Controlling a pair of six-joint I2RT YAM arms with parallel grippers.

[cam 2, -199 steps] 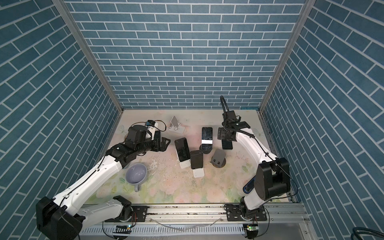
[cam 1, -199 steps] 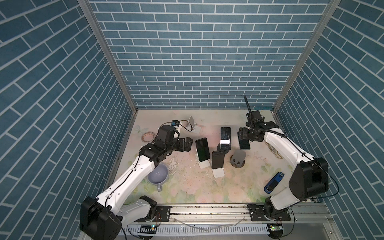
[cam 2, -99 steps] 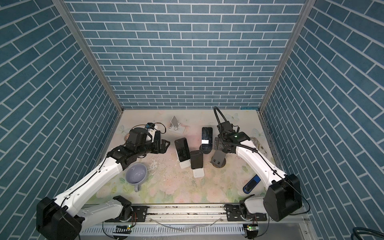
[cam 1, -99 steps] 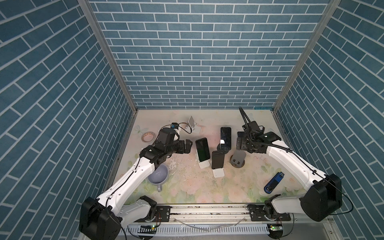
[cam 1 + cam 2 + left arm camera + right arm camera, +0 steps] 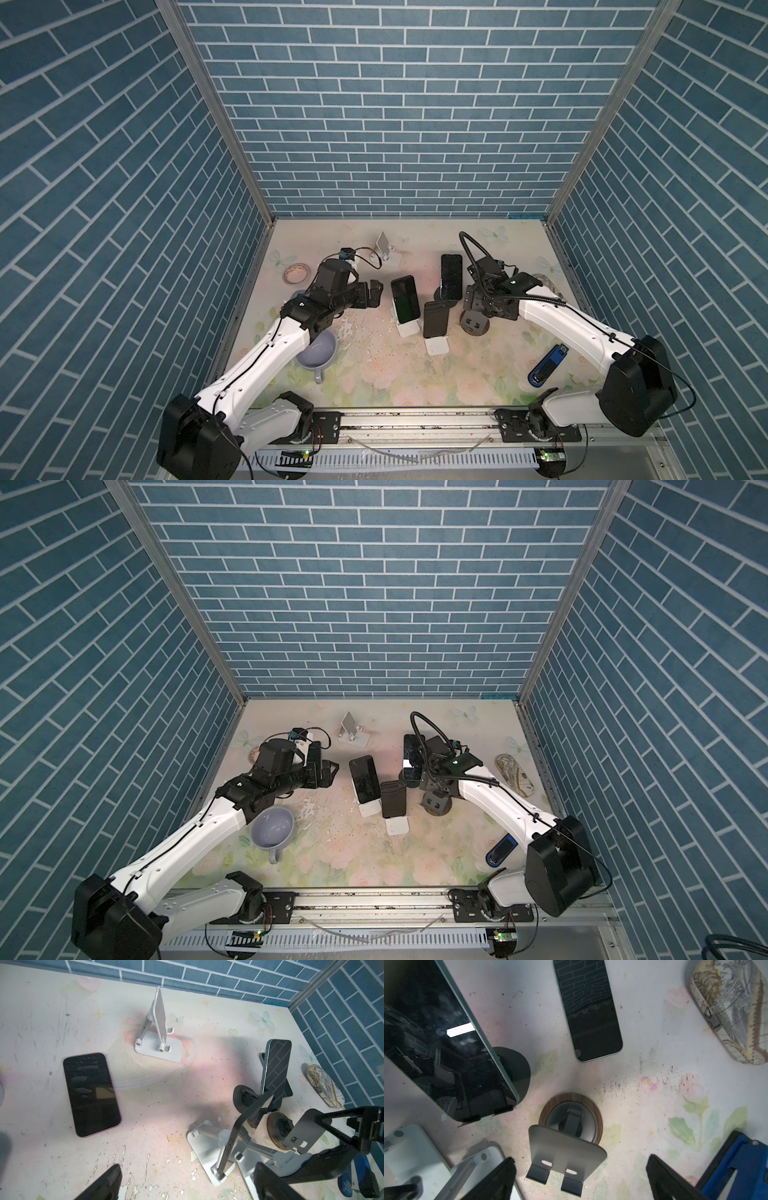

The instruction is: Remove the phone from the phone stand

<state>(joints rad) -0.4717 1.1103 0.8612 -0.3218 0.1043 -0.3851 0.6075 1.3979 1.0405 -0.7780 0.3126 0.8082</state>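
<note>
The right tool [image 5: 581, 1158], open, hangs above the dark stand [image 5: 566, 1147]. The phone [image 5: 589, 1012] lies flat on the surface [image 5: 643, 1095] beyond it. The left tool [image 5: 375, 293] is open too.

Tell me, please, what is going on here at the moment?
Phones are being taken off stands here. The left gripper and right gripper are both open and empty. The purple phone lies flat near the left gripper, the green phone flat near the dark stand, which is bare under the right gripper. The left phone, front phone and back phone are still on stands.
</note>
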